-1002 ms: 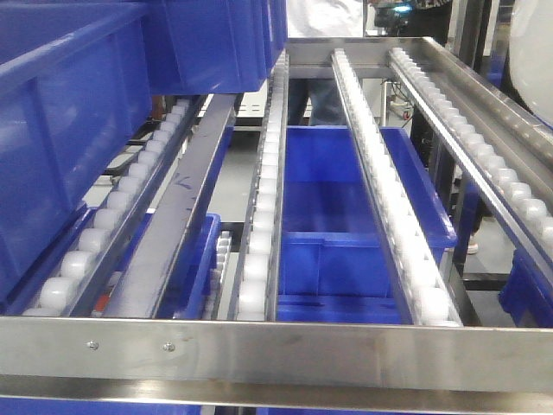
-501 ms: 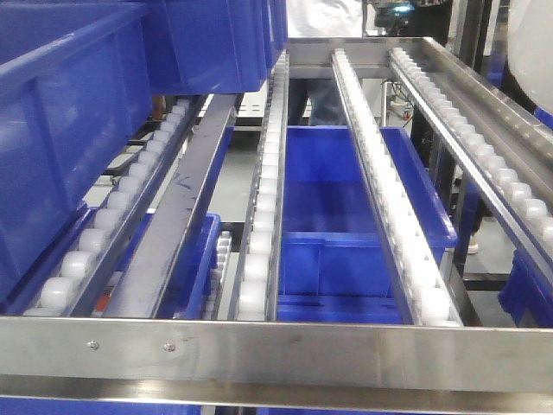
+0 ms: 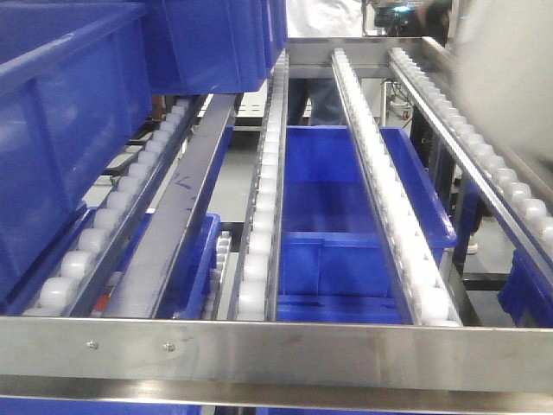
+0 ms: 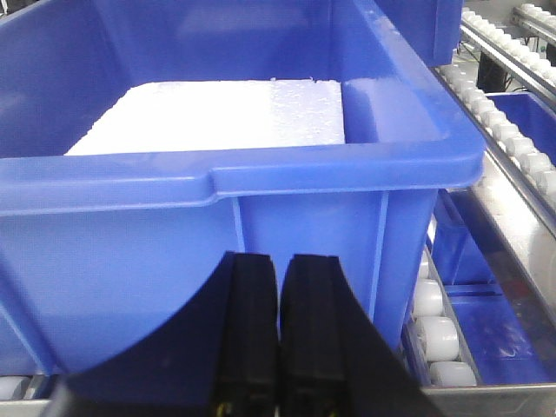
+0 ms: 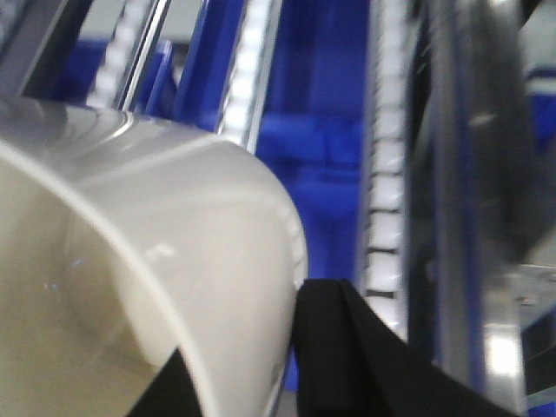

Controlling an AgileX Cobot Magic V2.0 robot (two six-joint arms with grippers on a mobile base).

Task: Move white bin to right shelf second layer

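Fingers of the right gripper straddle the rim of the white bin in the right wrist view, one black finger outside the wall and the other showing as a dark wedge inside the mouth, so the jaws are clamped on the bin's edge. Cream wall and rounded lip fill the left and lower part of that view, the bin tilted with its open mouth toward the camera. Beyond it run the roller tracks of the shelf, blurred, with blue crates below.

From the front camera the bin appears only as a pale smear at the far right edge (too blurred to show its outline), above the rightmost track of the right shelf second layer; whether it touches the rollers cannot be told. The steel front bar with two rivets crosses the near edge, and a blue crate sits on the level below.

On the left side, the left gripper has its two black fingers pressed together, holding nothing, just in front of the near wall of a large blue crate. A white foam slab lies inside that crate
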